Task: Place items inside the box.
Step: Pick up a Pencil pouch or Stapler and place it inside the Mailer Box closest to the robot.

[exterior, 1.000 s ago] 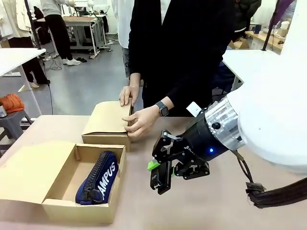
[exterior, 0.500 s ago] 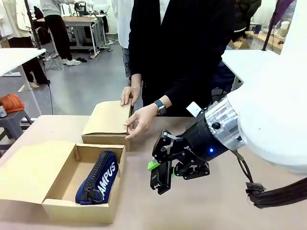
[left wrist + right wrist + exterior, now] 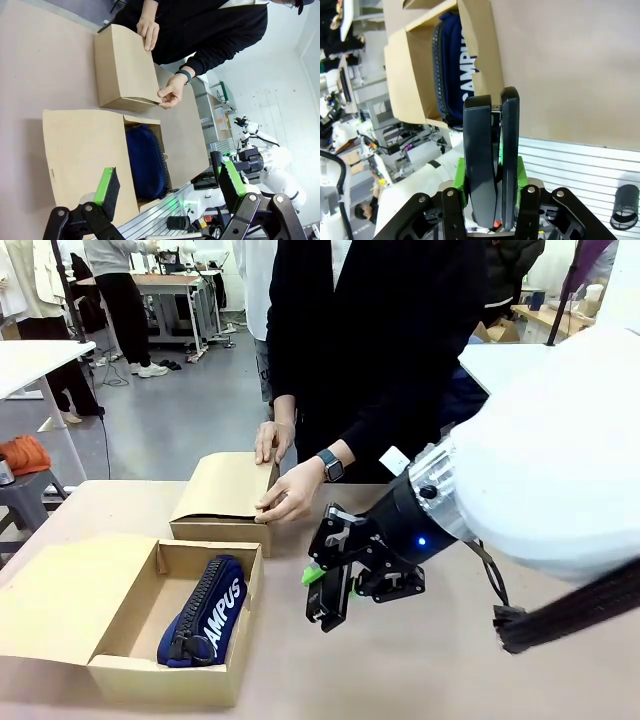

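Note:
An open cardboard box [image 3: 165, 678] sits at the table's near left with a navy "CAMPUS" pencil case [image 3: 205, 612] lying inside. Just right of the box, above the table, my right gripper [image 3: 322, 585] is shut on a black stapler [image 3: 332, 602], which hangs nose down. In the right wrist view the stapler [image 3: 490, 145] stands upright between the green pads [image 3: 520, 172], with the box [image 3: 481, 40] and the pencil case [image 3: 451, 70] beyond it. My left gripper [image 3: 169, 182] is open and holds nothing, off to the side of the box [image 3: 82, 150] and the pencil case [image 3: 145, 162].
A closed cardboard box [image 3: 222, 490] stands behind the open one; a person's two hands [image 3: 285, 495] rest on its right edge. The open box's lid flap [image 3: 60, 590] lies flat to the left. Bare tabletop [image 3: 450, 660] stretches to the right.
My right gripper has shifted a little left toward the open box, stapler still held. The person's hands have moved slightly along the closed box's edge.

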Action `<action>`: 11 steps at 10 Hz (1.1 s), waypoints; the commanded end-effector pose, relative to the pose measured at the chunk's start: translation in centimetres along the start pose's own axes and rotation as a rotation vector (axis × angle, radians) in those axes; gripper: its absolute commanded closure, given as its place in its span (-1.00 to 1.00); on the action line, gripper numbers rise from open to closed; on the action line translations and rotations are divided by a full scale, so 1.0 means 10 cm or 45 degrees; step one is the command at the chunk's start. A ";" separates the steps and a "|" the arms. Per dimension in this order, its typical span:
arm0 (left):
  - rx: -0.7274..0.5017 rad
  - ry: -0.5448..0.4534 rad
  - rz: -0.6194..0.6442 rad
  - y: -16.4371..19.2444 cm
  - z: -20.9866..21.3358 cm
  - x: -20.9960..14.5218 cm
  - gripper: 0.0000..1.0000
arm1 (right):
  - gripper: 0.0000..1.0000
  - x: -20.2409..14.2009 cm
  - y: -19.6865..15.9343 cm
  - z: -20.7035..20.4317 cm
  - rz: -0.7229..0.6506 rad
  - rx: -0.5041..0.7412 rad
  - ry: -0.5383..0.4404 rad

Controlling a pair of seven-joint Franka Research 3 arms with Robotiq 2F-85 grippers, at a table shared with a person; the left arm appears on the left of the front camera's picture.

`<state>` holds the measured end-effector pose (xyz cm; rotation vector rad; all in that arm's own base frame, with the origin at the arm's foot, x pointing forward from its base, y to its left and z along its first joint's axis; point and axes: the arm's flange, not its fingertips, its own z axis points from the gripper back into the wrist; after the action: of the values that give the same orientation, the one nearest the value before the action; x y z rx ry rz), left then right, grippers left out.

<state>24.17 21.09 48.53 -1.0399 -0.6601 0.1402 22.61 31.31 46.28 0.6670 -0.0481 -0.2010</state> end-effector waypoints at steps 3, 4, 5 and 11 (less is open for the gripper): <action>-0.025 -0.015 -0.019 -0.01 0.00 0.00 -1.00 | 0.16 0.12 0.07 -0.04 0.016 0.011 -0.033; -0.025 -0.015 -0.019 -0.01 0.00 0.00 -1.00 | 0.16 0.13 0.02 -0.02 0.005 0.024 -0.044; -0.025 -0.015 -0.019 -0.01 0.00 0.00 -1.00 | 0.16 0.14 -0.05 0.03 -0.011 0.037 -0.062; -0.025 -0.015 -0.019 -0.01 0.00 0.00 -1.00 | 0.16 0.16 -0.29 0.07 -0.091 0.052 -0.118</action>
<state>24.17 21.09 48.52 -1.0400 -0.6600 0.1403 25.71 29.95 47.14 0.6797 -0.1076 -0.2897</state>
